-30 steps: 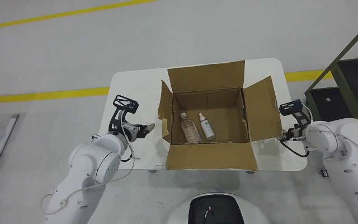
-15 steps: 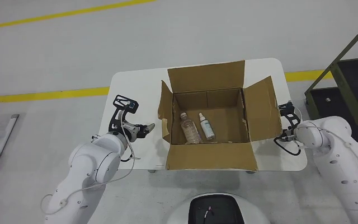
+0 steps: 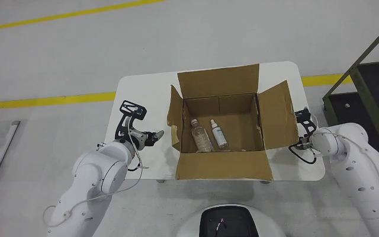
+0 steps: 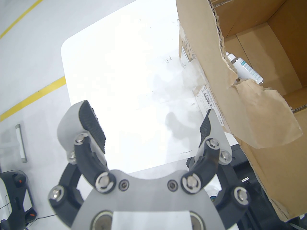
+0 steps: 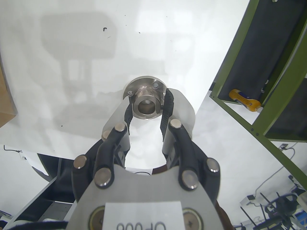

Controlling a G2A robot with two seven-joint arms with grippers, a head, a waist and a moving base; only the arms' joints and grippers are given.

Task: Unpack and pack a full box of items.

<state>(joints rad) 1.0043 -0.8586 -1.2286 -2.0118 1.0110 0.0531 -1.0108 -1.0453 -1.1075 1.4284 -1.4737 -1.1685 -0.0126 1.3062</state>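
The right gripper (image 5: 146, 106) is open around a round metal piece (image 5: 144, 94), right of the box (image 3: 224, 166). The left gripper (image 4: 148, 118) is wide open, left of it. The white table (image 3: 145, 95) holds the open box, with a big bottle (image 3: 201, 137) and a small bottle (image 3: 218, 134) lying inside.

Contents, by count: one open cardboard box (image 3: 219, 80); one white table (image 3: 142, 95); two bottles in the box, namely one clear plastic bottle (image 3: 201, 135) and one small spray bottle (image 3: 218, 134); one flanged metal hub (image 5: 146, 101); one green rack (image 5: 236, 48); one yellow bottle (image 5: 243, 99).
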